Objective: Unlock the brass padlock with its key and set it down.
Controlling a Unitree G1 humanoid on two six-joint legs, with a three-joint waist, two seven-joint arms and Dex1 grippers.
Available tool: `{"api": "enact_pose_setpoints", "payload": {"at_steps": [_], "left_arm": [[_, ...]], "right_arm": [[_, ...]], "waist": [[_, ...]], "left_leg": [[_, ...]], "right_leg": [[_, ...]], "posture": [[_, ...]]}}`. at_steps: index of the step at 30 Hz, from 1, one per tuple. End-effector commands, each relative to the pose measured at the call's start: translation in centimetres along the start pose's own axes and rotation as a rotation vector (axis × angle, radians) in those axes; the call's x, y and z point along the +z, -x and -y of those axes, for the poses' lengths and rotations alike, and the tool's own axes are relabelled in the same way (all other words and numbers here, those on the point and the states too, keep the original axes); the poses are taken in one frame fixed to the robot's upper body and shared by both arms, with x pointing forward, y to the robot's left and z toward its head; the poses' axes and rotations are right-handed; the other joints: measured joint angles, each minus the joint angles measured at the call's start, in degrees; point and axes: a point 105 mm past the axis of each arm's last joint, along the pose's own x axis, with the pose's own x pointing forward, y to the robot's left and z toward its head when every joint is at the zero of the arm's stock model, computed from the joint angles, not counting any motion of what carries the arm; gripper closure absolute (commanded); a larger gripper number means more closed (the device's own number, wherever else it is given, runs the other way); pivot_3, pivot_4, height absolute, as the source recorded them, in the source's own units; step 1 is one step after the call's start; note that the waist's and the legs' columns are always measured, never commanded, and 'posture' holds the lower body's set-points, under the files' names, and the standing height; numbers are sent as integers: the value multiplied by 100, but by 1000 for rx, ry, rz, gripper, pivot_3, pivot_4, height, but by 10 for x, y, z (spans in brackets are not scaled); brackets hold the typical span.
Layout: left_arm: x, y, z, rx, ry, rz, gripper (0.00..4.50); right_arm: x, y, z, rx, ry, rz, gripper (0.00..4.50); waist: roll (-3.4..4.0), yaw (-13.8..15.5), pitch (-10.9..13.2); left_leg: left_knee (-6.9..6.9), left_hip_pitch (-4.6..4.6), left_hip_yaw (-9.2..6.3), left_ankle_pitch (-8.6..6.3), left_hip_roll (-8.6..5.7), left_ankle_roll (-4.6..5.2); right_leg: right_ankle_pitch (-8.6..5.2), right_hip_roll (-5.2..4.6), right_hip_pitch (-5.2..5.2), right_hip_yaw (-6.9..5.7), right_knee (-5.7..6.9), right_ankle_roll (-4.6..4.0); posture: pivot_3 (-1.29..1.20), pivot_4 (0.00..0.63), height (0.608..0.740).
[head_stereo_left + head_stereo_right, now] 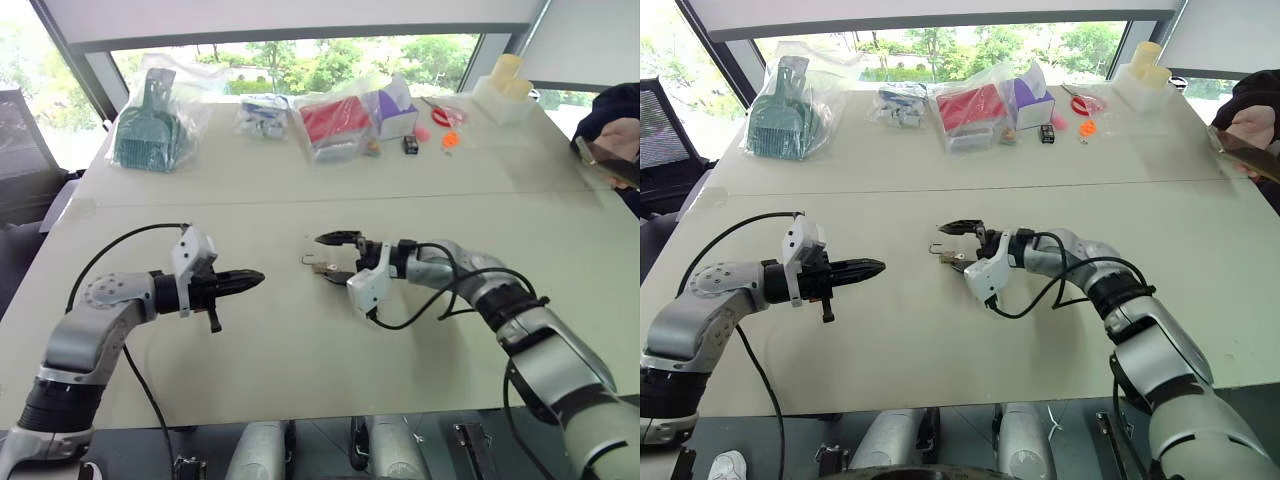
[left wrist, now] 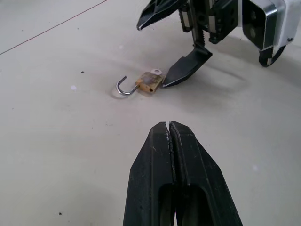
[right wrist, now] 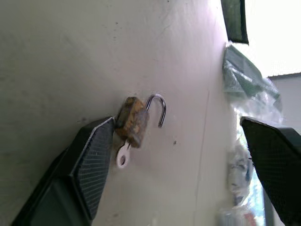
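Brass-yellow padlock (image 2: pixel 149 83), silvery shackle; silvery key (image 3: pixel 122 157); black jaws; pale beige table (image 1: pixel 300 350); red pouch (image 1: pixel 335 120)

The padlock (image 2: pixel 149 82) has a dull, tarnished brass-yellow metal body and a smooth, shiny silvery shackle. The key (image 3: pixel 123 156) is pale, bright metal. The table (image 2: pixel 56 141) is a matt, off-white smooth surface with small dark specks. The right gripper (image 1: pixel 334 258) has black fingers (image 3: pixel 87 165) with finely cross-hatched pads. The left gripper (image 2: pixel 170 126) has smooth, semi-gloss black fingers. The bags (image 1: pixel 160 110) are clear, glossy plastic.
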Motion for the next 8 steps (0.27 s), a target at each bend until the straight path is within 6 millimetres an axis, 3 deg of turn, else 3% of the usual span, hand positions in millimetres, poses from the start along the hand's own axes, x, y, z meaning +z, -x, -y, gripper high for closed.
{"api": "enact_pose_setpoints", "payload": {"at_steps": [1, 8], "left_arm": [[10, 4, 3, -14, -61, -6, 4500], [14, 6, -2, -8, -54, -3, 4500]], "right_arm": [[-9, 22, 12, 0, -327, -85, 32], [-5, 51, 19, 58, -824, -165, 32]], "waist": [[0, 2, 0], [1, 5, 1]], "left_leg": [[0, 1, 0, 0, 1, 0], [1, 3, -1, -3, 2, 4]], "right_leg": [[0, 0, 1, 0, 1, 0], [0, -4, -1, -3, 2, -1]], "posture": [[0, 150, 740], [0, 150, 740]]}}
